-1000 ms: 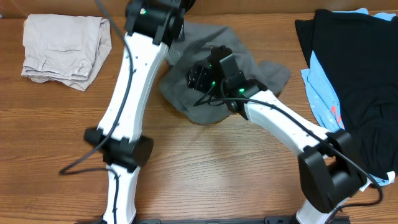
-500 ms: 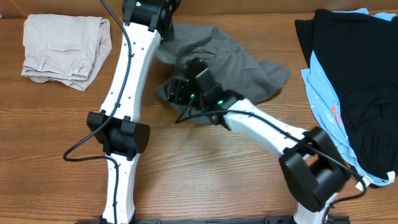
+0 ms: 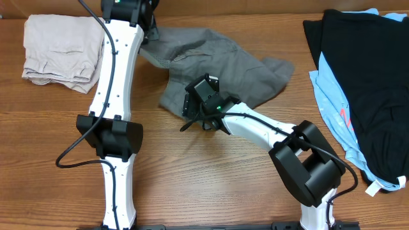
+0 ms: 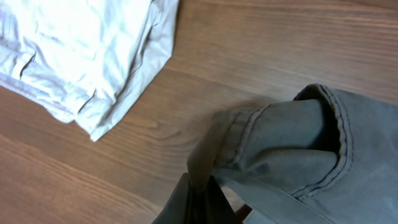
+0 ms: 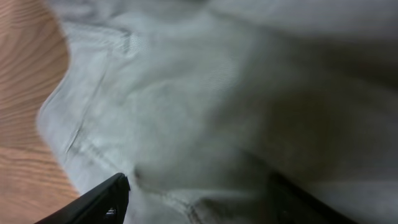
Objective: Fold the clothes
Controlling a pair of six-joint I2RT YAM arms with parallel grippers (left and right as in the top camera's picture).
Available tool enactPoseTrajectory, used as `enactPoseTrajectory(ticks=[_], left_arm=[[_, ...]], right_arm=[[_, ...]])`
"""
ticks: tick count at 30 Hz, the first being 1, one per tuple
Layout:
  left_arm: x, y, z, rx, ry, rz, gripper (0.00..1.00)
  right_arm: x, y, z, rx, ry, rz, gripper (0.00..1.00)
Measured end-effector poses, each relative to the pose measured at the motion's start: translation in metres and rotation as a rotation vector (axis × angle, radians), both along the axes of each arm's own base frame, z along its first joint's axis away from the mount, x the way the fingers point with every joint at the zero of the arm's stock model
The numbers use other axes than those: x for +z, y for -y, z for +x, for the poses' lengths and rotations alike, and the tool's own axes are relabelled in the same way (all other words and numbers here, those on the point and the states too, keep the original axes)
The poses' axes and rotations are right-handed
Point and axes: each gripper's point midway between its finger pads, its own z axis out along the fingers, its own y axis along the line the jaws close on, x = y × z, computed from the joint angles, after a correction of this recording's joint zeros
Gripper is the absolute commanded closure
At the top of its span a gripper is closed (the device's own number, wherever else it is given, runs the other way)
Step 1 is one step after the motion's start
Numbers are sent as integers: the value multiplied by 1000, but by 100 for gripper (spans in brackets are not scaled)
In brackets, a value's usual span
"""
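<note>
The grey shorts (image 3: 223,61) lie crumpled and half spread at the back middle of the table. My left gripper (image 3: 149,33) is shut on their left corner and holds it pulled out to the left. In the left wrist view the shut fingers (image 4: 202,196) pinch grey fabric below a seamed edge of the shorts (image 4: 292,149). My right gripper (image 3: 193,102) is at the shorts' front edge. In the right wrist view its fingers (image 5: 199,199) are spread wide over the grey cloth (image 5: 217,93), holding nothing.
A folded beige garment (image 3: 64,48) lies at the back left and shows in the left wrist view (image 4: 81,50). A black garment (image 3: 377,76) lies over a light-blue one (image 3: 329,96) at the right edge. Bare wood (image 3: 211,179) fills the front.
My left gripper has moved left with the shorts' corner, stretching the cloth out. My right gripper has slid left and toward the front, to the shorts' front edge.
</note>
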Motion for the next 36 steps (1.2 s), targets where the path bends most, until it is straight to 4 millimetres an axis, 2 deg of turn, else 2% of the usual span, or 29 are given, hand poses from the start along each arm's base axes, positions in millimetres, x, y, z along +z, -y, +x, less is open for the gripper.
enactPoseTrajectory(ticks=[4, 8, 10, 13, 14, 15, 19, 21, 24, 27, 30, 33, 36], left_arm=[[-4, -14, -8, 25, -42, 2, 96], [-10, -38, -24, 69, -115, 2, 96], [-12, -50, -31, 92, -146, -6, 96], [-16, -64, -42, 122, -188, -28, 96], [-18, -68, -46, 132, -208, -47, 96], [-19, -70, -47, 136, -210, -60, 96], [-21, -63, -47, 123, -218, -120, 96], [-23, -56, -47, 110, -224, -146, 96], [-31, -42, -49, 84, -249, -174, 96], [-38, -30, -49, 61, -270, -176, 96], [-40, -25, -46, 50, -261, -177, 96], [-39, -27, -39, 53, -234, -180, 96], [-38, -34, -34, 66, -209, -183, 96]], right_arm=[[-15, 4, 1, -19, -24, -17, 30], [-12, 13, 4, -19, -134, 65, 34], [-11, 25, 8, -9, -209, 125, 37], [-9, 63, 16, -24, -321, 206, 39], [-7, 91, 22, -46, -373, 246, 39], [-7, 109, 23, -59, -401, 254, 39], [-12, 167, 21, -96, -461, 246, 40], [-12, 190, 26, -104, -443, 238, 43], [-12, 207, 27, -102, -437, 232, 44], [-6, 207, 23, -67, -450, 231, 43], [9, 191, 31, -9, -417, 230, 42], [31, 158, 37, 78, -343, 227, 42], [55, 111, 36, 175, -254, 211, 36]])
